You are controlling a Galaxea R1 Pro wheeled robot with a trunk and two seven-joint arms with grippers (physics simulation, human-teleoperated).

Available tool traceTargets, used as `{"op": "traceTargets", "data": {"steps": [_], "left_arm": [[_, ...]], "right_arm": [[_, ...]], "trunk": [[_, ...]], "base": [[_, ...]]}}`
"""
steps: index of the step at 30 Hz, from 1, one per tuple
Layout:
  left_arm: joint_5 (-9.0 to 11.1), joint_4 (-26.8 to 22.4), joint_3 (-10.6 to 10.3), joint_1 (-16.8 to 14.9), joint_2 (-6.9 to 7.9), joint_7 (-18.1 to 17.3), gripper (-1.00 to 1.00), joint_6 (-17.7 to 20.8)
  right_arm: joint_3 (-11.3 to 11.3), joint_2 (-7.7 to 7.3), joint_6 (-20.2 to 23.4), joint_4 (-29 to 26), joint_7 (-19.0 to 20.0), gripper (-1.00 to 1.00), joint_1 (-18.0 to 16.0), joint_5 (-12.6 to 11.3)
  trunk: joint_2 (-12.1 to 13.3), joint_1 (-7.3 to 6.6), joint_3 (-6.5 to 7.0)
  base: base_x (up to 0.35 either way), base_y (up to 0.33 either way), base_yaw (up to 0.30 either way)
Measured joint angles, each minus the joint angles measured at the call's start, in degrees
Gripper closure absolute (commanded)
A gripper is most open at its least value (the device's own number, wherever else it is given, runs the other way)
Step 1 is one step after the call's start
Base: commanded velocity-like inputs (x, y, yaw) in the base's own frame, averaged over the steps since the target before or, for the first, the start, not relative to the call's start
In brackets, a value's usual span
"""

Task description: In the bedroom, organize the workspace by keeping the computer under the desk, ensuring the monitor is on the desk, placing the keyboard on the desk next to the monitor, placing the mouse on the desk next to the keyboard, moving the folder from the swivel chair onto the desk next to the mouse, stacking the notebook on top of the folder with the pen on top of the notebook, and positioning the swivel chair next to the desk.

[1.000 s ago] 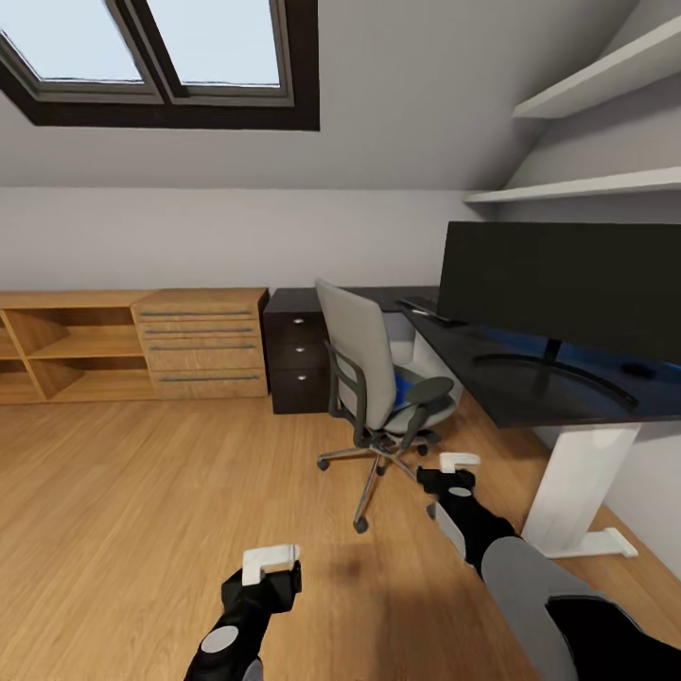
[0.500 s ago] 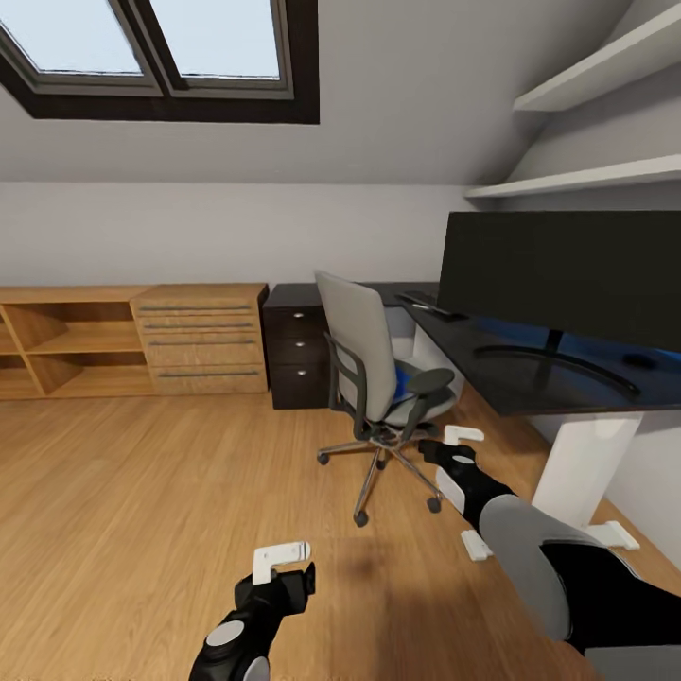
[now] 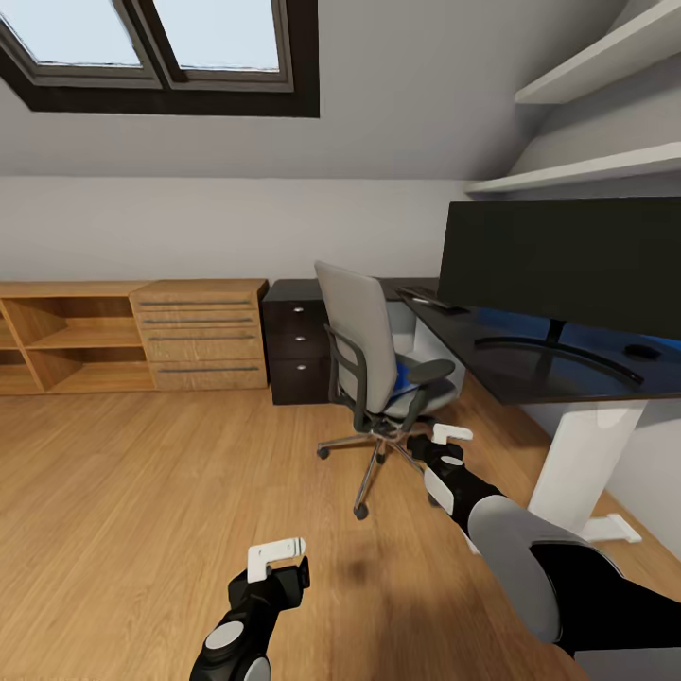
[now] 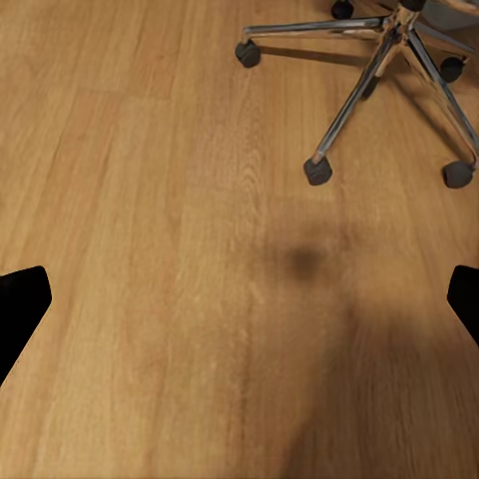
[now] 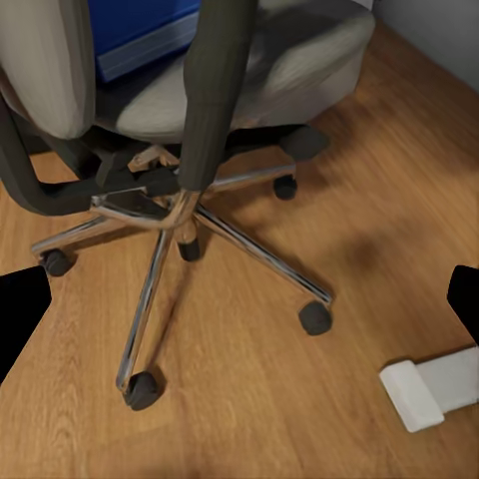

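Note:
The grey swivel chair (image 3: 364, 355) stands on the wood floor beside the black desk (image 3: 530, 378), its back turned to me. A blue folder (image 3: 405, 375) lies on its seat, seen close in the right wrist view as the folder (image 5: 140, 30). On the desk are the large black monitor (image 3: 567, 270), the keyboard (image 3: 430, 301) at the far end and the mouse (image 3: 643, 351) by the monitor's base. My right gripper (image 3: 450, 439) is open, low by the chair's chrome base (image 5: 180, 215). My left gripper (image 3: 275, 560) is open over bare floor.
Black drawers (image 3: 298, 345) with silver knobs close the desk's far end. A low oak drawer unit (image 3: 199, 336) and open oak shelving (image 3: 66, 340) run along the back wall. The desk's white leg and foot (image 3: 577, 463) stand at my right. Wall shelves (image 3: 605, 76) hang above the desk.
The whole view has shifted a little as the camera moved. My right arm has reached further forward, toward the chair's base. The left gripper has hardly moved.

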Motion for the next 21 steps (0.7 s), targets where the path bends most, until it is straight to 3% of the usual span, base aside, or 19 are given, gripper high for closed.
{"op": "traceTargets", "data": {"steps": [21], "left_arm": [[0.0, 0.0, 0.0, 0.0, 0.03, 0.2, -1.0, -0.2]], "right_arm": [[0.0, -0.03, -1.9, -0.7, 0.0, -1.0, 0.1, 0.1]], "trunk": [[-8.4, 4.61, -3.77]], "base": [[0.0, 0.0, 0.0]]}}
